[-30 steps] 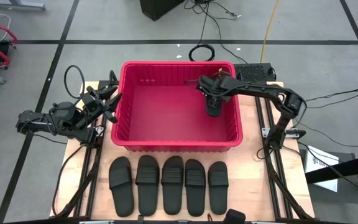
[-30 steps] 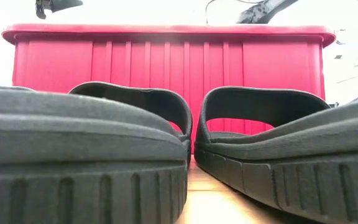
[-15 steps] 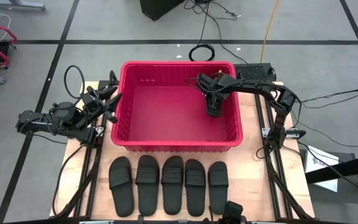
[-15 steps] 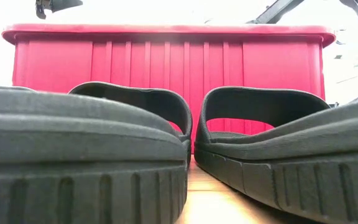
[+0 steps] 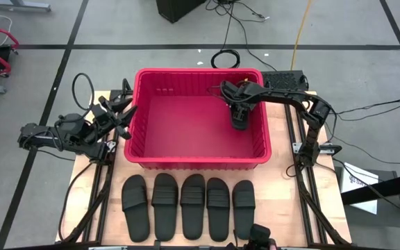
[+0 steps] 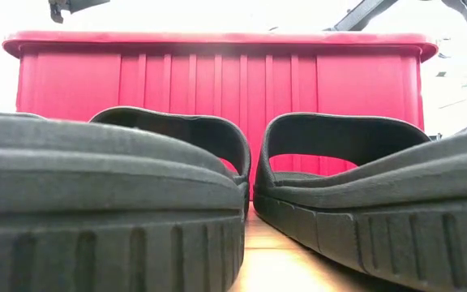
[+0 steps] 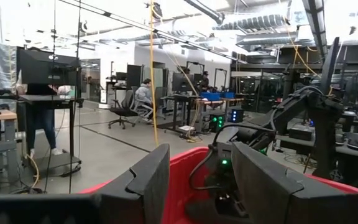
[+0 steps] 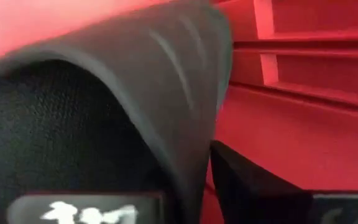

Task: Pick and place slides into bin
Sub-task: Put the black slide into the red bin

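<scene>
The red bin (image 5: pixel 197 164) stands mid-table. Five black slides (image 5: pixel 193 206) lie on their soles in a row along the near edge; two of them fill the low view (image 6: pixel 177 150) in front of the bin's wall (image 6: pixel 217 81). My right gripper (image 5: pixel 238 111) is down inside the bin's far right part, starting to open on a sixth slide (image 5: pixel 237 123), whose ribbed strap (image 8: pixel 166 68) fills the right wrist view. My left gripper (image 5: pixel 122 111) is open and empty just outside the bin's left wall, its fingers (image 7: pixel 148 180) pointing over the rim. My right gripper has the slide's ribbed strap (image 8: pixel 191 143) between its fingers, coming from above and pointing down into the bin. One finger (image 8: pixel 253 186) shows against the strap's outer side; the other finger shows on the strap's inner side. Whether the slide rests on the bin's floor cannot be told.
The bin's floor (image 5: pixel 179 118) left of the gripper is bare red plastic. Rails run along the table's left and right sides (image 5: pixel 304 180). Cables and a dark box (image 5: pixel 283 78) lie behind the bin. People and desks show far off in the room (image 7: pixel 145 99).
My right arm has drawn its elbow in a little toward the bin, while the gripper stays with the slide over the same spot inside the bin.
</scene>
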`<action>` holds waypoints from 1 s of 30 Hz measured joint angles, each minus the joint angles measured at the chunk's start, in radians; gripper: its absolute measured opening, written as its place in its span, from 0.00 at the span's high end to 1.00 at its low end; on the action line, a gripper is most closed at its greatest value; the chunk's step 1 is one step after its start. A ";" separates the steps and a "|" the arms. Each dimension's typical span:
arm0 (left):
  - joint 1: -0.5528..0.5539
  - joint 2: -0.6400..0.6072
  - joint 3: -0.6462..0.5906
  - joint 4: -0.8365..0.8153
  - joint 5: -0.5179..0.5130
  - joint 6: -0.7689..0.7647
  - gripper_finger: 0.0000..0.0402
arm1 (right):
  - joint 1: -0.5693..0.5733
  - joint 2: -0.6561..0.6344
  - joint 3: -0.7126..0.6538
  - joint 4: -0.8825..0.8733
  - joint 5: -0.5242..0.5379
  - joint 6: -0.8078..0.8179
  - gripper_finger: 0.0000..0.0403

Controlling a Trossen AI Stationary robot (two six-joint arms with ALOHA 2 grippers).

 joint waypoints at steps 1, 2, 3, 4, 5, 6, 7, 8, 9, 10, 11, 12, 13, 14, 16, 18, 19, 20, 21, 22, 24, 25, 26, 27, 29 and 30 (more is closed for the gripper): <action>0.000 0.000 0.000 0.000 0.000 0.000 0.55 | 0.000 0.000 0.000 0.001 0.000 -0.002 0.84; 0.000 0.000 0.000 0.000 0.000 0.000 0.55 | 0.000 0.000 0.000 0.001 0.000 -0.008 0.82; 0.000 0.000 0.000 0.000 0.000 0.000 0.55 | 0.000 0.000 0.000 0.000 0.001 -0.014 0.81; 0.000 0.000 0.000 0.000 0.000 -0.001 0.55 | 0.000 0.000 0.000 -0.003 0.001 -0.022 0.80; 0.000 0.000 0.000 0.000 0.000 -0.002 0.55 | 0.000 0.000 0.000 -0.004 0.001 -0.028 0.78; 0.000 0.000 0.000 0.000 0.000 -0.003 0.55 | 0.000 0.000 0.000 -0.004 0.001 -0.034 0.77; 0.000 0.000 0.000 0.000 0.000 -0.003 0.55 | 0.000 0.000 0.000 -0.004 0.001 -0.038 0.76; 0.000 0.000 0.000 0.000 0.000 -0.003 0.55 | 0.000 0.000 0.000 -0.007 -0.001 -0.039 0.74; 0.000 0.000 0.000 0.000 0.000 -0.003 0.55 | 0.000 0.000 0.000 -0.011 -0.007 -0.040 0.73; 0.000 0.000 0.000 0.000 0.000 -0.003 0.55 | 0.000 0.000 0.000 -0.016 -0.024 -0.041 0.71; 0.000 0.000 0.000 0.000 0.000 -0.003 0.55 | 0.000 0.000 0.000 -0.021 -0.042 -0.041 0.70; 0.000 0.000 0.000 0.000 0.000 -0.002 0.55 | 0.000 0.000 0.000 -0.024 -0.060 -0.039 0.69; 0.000 0.000 0.000 0.000 0.000 -0.002 0.55 | 0.000 0.000 0.000 -0.025 -0.077 -0.037 0.68; 0.000 0.000 0.000 0.000 0.000 -0.002 0.55 | 0.000 0.000 0.000 -0.028 -0.083 -0.032 0.67; 0.000 0.000 0.000 0.000 0.000 -0.002 0.55 | 0.001 0.000 0.000 -0.036 -0.084 -0.025 0.65; 0.000 0.000 0.000 0.000 0.000 -0.002 0.55 | 0.001 0.000 0.000 -0.044 -0.080 -0.022 0.64; 0.000 0.000 0.000 0.000 0.000 -0.002 0.55 | 0.001 0.000 0.000 -0.045 -0.080 -0.022 0.63; 0.000 0.000 0.000 0.000 0.000 -0.002 0.55 | 0.000 -0.002 0.000 -0.046 -0.080 -0.023 0.63; 0.000 0.000 0.000 0.000 0.000 -0.002 0.55 | 0.001 -0.006 -0.001 -0.046 -0.081 -0.024 0.63; 0.000 0.000 0.000 0.000 0.000 -0.002 0.55 | 0.001 -0.011 -0.001 -0.046 -0.081 -0.027 0.63; 0.000 0.000 0.000 0.000 0.000 -0.002 0.55 | 0.007 -0.028 -0.001 -0.046 -0.081 -0.034 0.63; 0.000 0.000 0.000 0.000 0.000 -0.002 0.55 | 0.012 -0.040 -0.001 -0.046 -0.081 -0.035 0.63; 0.000 0.000 0.000 0.000 0.000 -0.002 0.55 | 0.016 -0.056 -0.001 -0.047 -0.082 -0.035 0.63; 0.000 0.000 0.000 0.000 0.000 -0.002 0.55 | 0.022 -0.073 -0.001 -0.046 -0.085 -0.035 0.63; 0.000 0.000 0.000 0.000 0.000 -0.002 0.55 | 0.034 -0.112 -0.001 -0.045 -0.113 -0.034 0.63; 0.000 0.000 0.000 0.000 0.000 -0.002 0.55 | 0.040 -0.132 -0.001 -0.045 -0.135 -0.034 0.63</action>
